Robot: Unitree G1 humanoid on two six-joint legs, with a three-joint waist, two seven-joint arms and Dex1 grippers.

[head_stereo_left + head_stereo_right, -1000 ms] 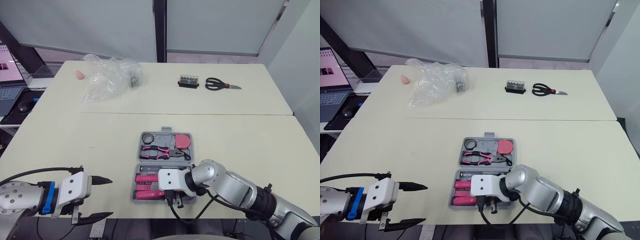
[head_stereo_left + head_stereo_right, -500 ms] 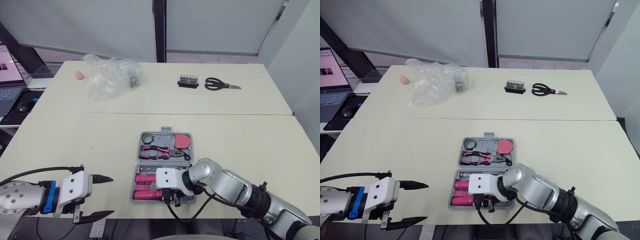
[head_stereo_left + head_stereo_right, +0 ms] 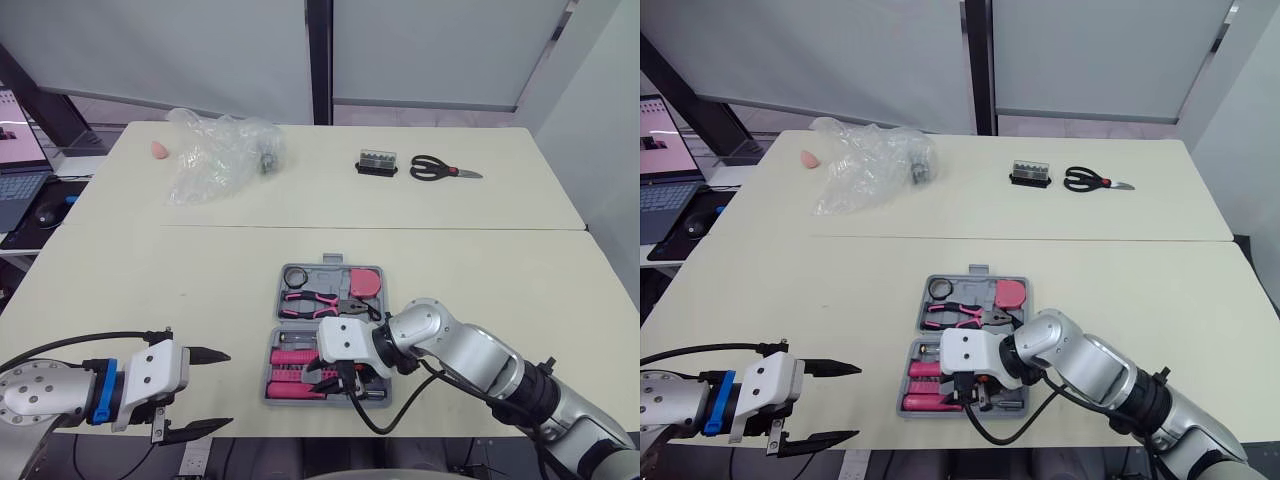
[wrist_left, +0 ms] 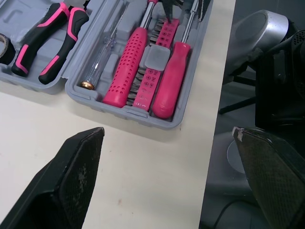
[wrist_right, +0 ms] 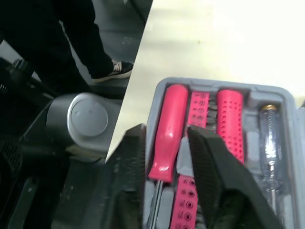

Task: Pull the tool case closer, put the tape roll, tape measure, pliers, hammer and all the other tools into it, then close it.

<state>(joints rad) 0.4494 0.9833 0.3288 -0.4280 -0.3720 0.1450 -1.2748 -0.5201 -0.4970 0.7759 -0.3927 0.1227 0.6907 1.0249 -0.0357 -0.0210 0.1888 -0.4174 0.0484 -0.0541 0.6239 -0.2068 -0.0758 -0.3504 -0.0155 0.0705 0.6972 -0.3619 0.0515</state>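
Your right gripper sits over the near half of the open tool case, raised clear above the pink-handled screwdriver lying left-to-right in its slot. Your left gripper, jaws apart, is well off to the case's left

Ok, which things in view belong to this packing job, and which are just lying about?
Job: open grey plastic tool case, pink-and-black pliers, black tape roll, pink tape measure, pink-handled screwdrivers.
Probably lying about: crumpled clear plastic bag, black-handled scissors, small black box, pink egg-shaped lump.
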